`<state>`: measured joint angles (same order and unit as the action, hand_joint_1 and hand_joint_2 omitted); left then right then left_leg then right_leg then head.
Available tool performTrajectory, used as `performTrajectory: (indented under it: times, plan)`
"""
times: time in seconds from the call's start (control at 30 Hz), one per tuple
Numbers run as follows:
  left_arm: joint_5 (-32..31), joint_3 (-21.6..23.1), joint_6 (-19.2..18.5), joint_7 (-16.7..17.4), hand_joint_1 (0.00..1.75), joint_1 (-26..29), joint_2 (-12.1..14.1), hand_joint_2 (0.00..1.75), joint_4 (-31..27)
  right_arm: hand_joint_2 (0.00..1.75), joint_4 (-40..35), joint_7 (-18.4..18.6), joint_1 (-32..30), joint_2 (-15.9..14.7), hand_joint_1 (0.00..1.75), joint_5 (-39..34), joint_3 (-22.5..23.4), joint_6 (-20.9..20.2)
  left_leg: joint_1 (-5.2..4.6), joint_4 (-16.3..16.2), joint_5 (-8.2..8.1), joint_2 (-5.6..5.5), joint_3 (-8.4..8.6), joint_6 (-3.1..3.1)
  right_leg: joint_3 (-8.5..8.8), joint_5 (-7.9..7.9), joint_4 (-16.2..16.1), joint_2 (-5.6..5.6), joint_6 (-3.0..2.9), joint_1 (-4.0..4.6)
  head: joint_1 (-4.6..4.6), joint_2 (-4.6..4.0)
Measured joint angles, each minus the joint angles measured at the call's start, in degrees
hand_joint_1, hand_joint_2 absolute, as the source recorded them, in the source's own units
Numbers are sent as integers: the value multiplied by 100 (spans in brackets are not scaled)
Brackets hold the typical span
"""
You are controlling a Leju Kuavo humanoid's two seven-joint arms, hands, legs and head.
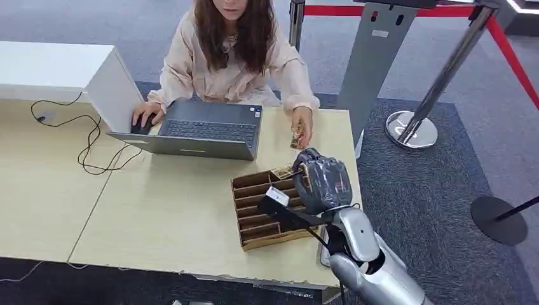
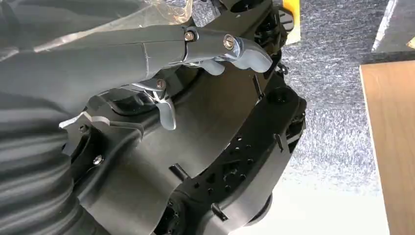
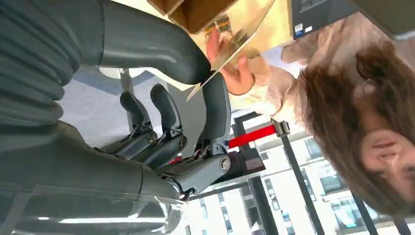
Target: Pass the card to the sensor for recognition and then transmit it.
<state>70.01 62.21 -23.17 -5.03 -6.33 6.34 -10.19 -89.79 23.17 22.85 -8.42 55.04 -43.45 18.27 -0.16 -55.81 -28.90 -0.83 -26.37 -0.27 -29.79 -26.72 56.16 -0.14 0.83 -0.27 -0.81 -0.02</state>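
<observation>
Grey carpet (image 1: 419, 184) runs under a pale wooden table (image 1: 159, 216), with a chrome stanchion post (image 1: 438, 82) and red barrier belt (image 1: 508, 51) off to the side. At the far edge of the table a person in a cream blouse (image 1: 229, 70) sits behind an open grey laptop (image 1: 203, 130), one hand at its left edge and the other hand (image 1: 301, 124) holding a small card of its own upright on the tabletop.

From the near right corner the robot's silver right arm (image 1: 368, 254) reaches up over the table. Its right hand (image 1: 321, 181), dark grey and wrapped in clear crinkled plastic, hovers above the far right corner of a brown cardboard tray (image 1: 245, 238) split by thin slats into narrow slots. In the right wrist view the thick grey thumb (image 3: 147, 46) and one dark finger (image 3: 218, 112) pinch a thin glossy yellowish card (image 3: 235, 44) by its edge, while the remaining fingers curl loosely apart below it. The card is flat, reflective and rigid, tilted, and is raised clear of the tray. A black bracket with a small white block (image 1: 278, 197) juts from the wrist over the tray's slots; most of the slots look empty.

The left hand (image 2: 195, 54) hangs beside the robot's body, its grey fingers extended and slightly bent, holding nothing.
</observation>
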Motion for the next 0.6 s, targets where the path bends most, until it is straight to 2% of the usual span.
performTrajectory:
  times: [0.6]
  plan:
    - [2, 2, -7, -39, 0, -1, 0, 175, 0, 175, -461, 13, 54, -22, 141, -41, 4, 33, 0, 0, 0, 0, -2, 0, 0, 0, 0, 0, 0, 0, 0, 0]
